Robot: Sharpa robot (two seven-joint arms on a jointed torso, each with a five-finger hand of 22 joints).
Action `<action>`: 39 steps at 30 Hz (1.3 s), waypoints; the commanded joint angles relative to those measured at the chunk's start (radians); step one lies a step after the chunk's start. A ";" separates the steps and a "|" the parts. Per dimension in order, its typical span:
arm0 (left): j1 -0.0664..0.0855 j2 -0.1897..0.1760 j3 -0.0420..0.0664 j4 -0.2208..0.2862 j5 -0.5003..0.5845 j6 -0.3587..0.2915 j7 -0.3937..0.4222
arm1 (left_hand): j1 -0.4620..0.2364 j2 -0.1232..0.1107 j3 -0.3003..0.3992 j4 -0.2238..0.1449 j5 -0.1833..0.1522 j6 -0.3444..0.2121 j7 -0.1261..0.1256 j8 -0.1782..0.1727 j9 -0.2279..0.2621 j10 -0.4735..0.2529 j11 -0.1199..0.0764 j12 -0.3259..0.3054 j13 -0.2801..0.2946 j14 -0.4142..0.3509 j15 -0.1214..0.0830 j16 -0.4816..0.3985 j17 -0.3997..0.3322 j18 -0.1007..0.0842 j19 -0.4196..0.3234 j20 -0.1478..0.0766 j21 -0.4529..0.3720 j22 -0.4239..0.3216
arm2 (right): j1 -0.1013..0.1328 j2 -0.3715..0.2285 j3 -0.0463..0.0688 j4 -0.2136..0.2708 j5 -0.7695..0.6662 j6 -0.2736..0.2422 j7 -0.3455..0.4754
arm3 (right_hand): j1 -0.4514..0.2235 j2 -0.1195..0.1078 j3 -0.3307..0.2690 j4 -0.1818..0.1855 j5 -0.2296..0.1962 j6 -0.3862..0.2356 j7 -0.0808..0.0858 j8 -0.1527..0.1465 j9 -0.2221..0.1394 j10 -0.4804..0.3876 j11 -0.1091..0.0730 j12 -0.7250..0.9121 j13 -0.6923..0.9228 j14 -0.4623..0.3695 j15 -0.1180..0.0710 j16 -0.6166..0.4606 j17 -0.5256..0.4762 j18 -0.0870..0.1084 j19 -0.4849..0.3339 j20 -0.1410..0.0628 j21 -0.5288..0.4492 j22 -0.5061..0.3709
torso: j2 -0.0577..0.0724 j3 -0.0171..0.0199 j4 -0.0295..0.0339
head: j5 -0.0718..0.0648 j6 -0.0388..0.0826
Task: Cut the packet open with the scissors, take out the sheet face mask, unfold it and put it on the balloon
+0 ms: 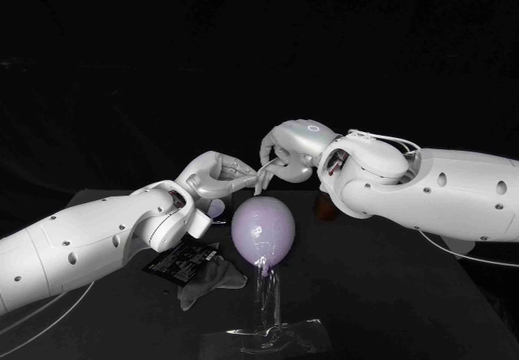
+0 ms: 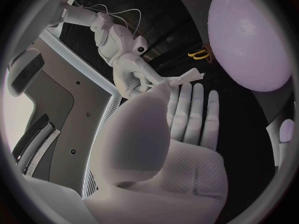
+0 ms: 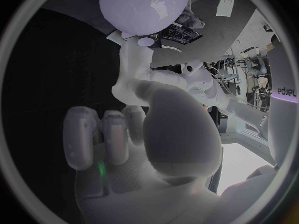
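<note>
R hand (image 1: 286,159) pinches mask (image 2: 187,78) near balloon (image 1: 263,229), L hand (image 1: 217,175) beside.

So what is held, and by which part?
The right hand seems to pinch a pale folded sheet mask by one end; for the left hand, I cannot tell.

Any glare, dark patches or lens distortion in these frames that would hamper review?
Head view: the black table and the backdrop merge in the dark. Left wrist view: the fisheye bends straight edges, and the left hand takes up the middle. Right wrist view: there is a glare spot on the balloon and a blown-out bright patch beside the right hand.
</note>
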State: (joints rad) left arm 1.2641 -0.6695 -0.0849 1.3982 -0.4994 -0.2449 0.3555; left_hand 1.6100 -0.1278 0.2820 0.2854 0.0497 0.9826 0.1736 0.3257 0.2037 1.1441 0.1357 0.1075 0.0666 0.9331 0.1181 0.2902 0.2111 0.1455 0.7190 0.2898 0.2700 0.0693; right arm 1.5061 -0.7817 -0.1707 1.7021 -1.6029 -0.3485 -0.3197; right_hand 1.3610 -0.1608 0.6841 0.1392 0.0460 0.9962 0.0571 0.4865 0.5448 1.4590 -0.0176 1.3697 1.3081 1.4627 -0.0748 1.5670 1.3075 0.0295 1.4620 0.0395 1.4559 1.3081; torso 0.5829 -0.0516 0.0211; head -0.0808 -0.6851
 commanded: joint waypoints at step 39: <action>0.001 0.001 0.001 0.003 -0.029 -0.002 -0.025 | -0.029 -0.008 0.030 -0.010 0.000 0.020 0.002 -0.007 0.000 0.034 -0.004 -0.034 0.000 0.026 -0.002 -0.015 0.020 0.024 0.031 0.001 -0.027 -0.001 | 0.001 0.002 0.002 0.006 -0.023 0.004 0.001 | -0.001 0.007 0.007 -0.004 0.003 0.005 0.001 0.026 0.033 0.039 0.001 0.005 0.157 0.108 0.000 0.004 0.263 -0.007 0.066 -0.005 0.004 0.233 | 0.000 0.0005 -0.0007 | 0.001 -0.005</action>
State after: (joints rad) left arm 1.2639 -0.6700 -0.0850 1.3985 -0.5255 -0.2450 0.3283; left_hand 1.5733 -0.1355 0.3058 0.2760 0.0497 0.9933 0.1769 0.3210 0.2027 1.1710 0.1303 0.0781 0.0663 0.9510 0.1145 0.2783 0.2304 0.1616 0.7423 0.2919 0.2475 0.0684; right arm 1.5062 -0.7809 -0.1699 1.7067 -1.6086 -0.3488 -0.3205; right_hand 1.3568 -0.1649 0.6871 0.1360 0.0465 0.9951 0.0596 0.4867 0.5448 1.4590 -0.0176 1.3683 1.3081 1.4626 -0.0748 1.5665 1.3076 0.0294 1.4618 0.0397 1.4540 1.3081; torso 0.5825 -0.0514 0.0205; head -0.0804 -0.6897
